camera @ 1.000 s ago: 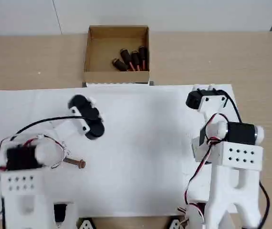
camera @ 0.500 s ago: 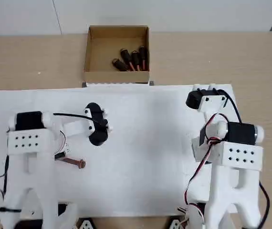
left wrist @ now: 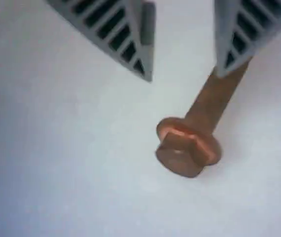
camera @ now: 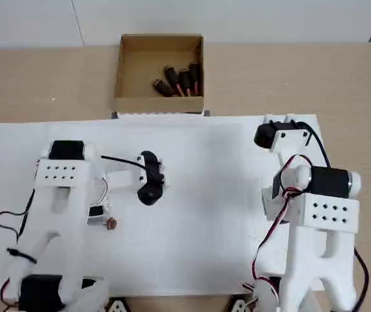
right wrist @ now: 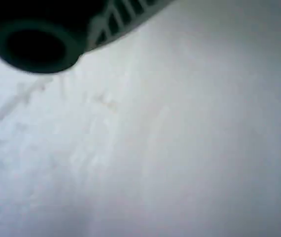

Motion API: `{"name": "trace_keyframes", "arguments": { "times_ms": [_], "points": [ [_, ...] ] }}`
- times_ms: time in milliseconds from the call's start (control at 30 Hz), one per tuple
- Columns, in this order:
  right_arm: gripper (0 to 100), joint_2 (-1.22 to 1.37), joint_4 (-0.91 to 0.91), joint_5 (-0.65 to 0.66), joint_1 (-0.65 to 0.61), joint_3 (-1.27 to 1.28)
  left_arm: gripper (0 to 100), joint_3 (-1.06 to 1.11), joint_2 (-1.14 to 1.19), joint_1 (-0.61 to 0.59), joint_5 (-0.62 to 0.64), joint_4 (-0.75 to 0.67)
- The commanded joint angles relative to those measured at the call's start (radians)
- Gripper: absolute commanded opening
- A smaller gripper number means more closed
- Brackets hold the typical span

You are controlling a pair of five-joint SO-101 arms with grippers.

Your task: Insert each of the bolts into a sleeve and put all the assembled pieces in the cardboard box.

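One bolt (left wrist: pixel 192 140) lies flat on the white sheet (camera: pixel 205 214) at the near left. Only its head peeps out to the right of the left arm, so its long axis is judged to run left to right beneath that arm. The left gripper (left wrist: pixel 184 73) hangs right above it with its fingers spread. The shaft passes under one fingertip rather than through the gap, and the head lies beyond the tips, so a small sideways shift seems needed before closing. That finger over the shaft is the only thing in the way. The right gripper (camera: pixel 278 134) is well apart, at the right side of the sheet, pinching a black sleeve (right wrist: pixel 32 44) whose open end shows. Far across the table (camera: pixel 342 78), the cardboard box (camera: pixel 117 71) holds several assembled pieces (camera: pixel 179 79).
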Motion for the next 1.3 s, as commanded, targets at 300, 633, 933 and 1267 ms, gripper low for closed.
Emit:
{"name": "trace_keyframes", "arguments": {
  "times_ms": [300,633,933,1267],
  "points": [
    [0.4,-0.022,-0.008,-0.003,0.002,-0.003,9,-0.03,0.057,-0.048,-0.117,-0.009],
    [0.4,-0.021,-0.008,-0.003,0.002,-0.003,9,0.024,0.058,-0.048,-0.175,-0.066],
    [0.3,-0.021,-0.002,-0.003,0.002,-0.003,12,0.041,0.058,-0.046,-0.189,-0.092],
    [0.3,-0.021,-0.002,-0.003,0.002,-0.003,13,0.038,0.114,-0.049,-0.201,-0.14]
  ]
}}
